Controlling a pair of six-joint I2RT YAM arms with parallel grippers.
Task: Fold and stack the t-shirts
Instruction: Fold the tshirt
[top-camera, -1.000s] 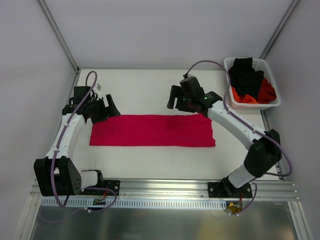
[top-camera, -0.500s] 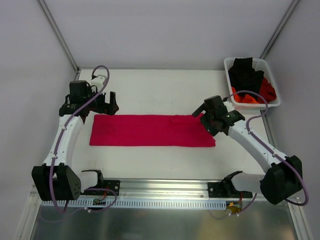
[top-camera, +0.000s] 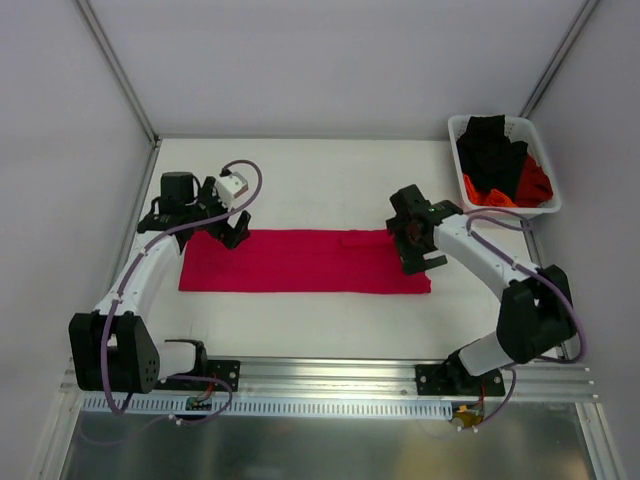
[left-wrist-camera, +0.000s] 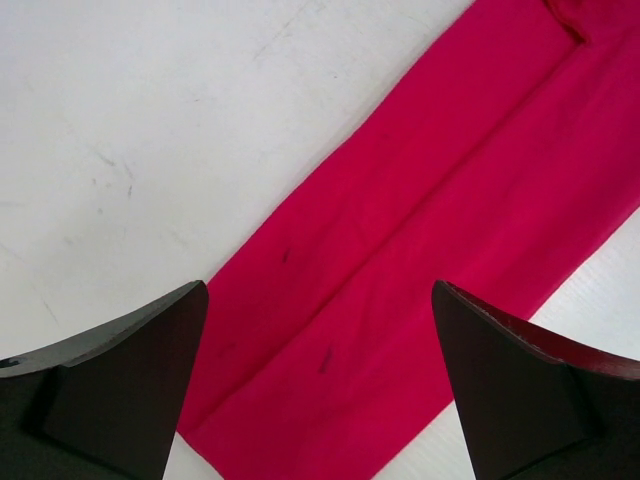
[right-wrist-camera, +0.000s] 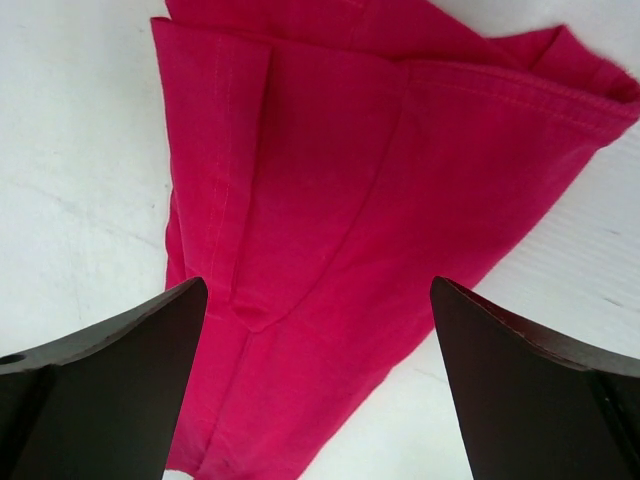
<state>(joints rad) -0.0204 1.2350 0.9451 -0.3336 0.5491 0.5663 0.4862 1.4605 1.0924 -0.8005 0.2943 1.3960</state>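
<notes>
Both arms have swung in over the cloth: your left fingers (left-wrist-camera: 120, 390) hang spread wide above the left end of the crimson-pink t-shirt (top-camera: 305, 261), your right fingers (right-wrist-camera: 100, 390) equally wide above its right end, grasping nothing. It lies as a long flat strip on the surface (top-camera: 300, 180), well apart from the basket (top-camera: 510, 212).

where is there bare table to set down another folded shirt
The widest bare table lies between the crimson-pink t-shirt and the back wall, beside the white basket. Another strip runs between the shirt's near edge and the aluminium rail. Crowded: both shirt ends, with the open left gripper and right gripper over them, and the basket corner.
</notes>
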